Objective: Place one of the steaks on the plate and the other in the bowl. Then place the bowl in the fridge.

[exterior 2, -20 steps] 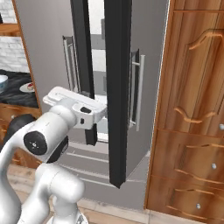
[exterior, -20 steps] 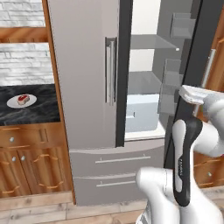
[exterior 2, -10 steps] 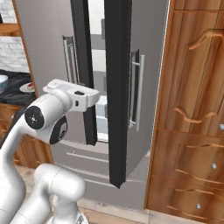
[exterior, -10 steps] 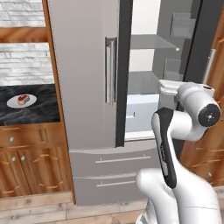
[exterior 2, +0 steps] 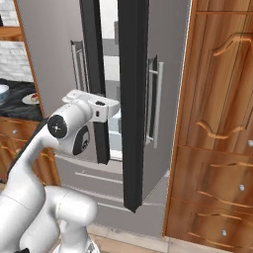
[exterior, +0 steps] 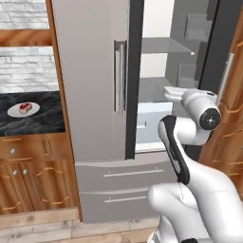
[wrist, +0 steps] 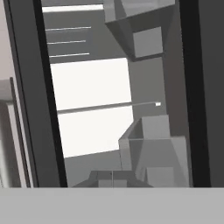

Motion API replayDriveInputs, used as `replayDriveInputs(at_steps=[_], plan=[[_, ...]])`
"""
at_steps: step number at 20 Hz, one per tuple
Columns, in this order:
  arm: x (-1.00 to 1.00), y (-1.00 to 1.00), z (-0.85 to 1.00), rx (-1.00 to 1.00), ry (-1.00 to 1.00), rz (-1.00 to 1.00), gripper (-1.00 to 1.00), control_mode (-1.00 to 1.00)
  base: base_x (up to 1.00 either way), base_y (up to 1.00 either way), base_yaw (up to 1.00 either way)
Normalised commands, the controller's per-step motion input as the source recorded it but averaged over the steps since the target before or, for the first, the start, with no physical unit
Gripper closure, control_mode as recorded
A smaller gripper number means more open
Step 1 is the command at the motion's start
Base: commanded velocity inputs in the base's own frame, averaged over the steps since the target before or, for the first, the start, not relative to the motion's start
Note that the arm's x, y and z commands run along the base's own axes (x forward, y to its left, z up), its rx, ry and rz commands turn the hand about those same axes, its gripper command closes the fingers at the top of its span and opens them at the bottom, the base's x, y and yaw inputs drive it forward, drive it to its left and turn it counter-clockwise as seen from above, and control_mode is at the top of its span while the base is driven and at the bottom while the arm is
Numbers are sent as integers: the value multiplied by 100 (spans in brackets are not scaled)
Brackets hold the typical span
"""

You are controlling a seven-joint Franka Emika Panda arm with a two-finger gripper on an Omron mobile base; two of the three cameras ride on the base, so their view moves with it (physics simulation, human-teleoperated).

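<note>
The fridge [exterior: 90, 95] stands with its left door closed and its right door [exterior 2: 133, 99] swung open, so the white interior and shelves [wrist: 94, 106] show. My gripper [exterior: 169, 91] is shut and holds nothing. It hangs at the opening at mid height and points inward [exterior 2: 112, 109]. On the dark counter to the left, the white plate [exterior: 14, 113] carries a red steak [exterior: 25, 107], also in the right base view [exterior 2: 33, 98]. A pale blue-grey rim at that view's left edge looks like the bowl [exterior 2: 2, 93], cut off by the frame.
The open door's dark edge [exterior 2: 131, 163] juts toward me just right of the arm. Door bins [wrist: 153, 148] line the open door's inside. Wooden cabinets [exterior 2: 217, 148] flank the fridge on the right. Two lower fridge drawers [exterior: 123, 185] are closed.
The arm has reached forward and the hand has moved toward the fridge, from in front of the open door to the fridge opening. The gripper stays shut. The plate and steak have not moved.
</note>
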Motion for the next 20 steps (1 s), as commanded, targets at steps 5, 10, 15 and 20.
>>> replayDriveInputs(at_steps=[5,10,15,20], plan=[[63,-22,-15,0,0,-2,100,-100,0,0,0],[58,-44,-10,0,1,-6,100,-100,0,0,0],[55,-83,-13,2,5,-4,100,-100,0,0,0],[-14,-100,-17,23,10,-12,100,-100,0,0,0]])
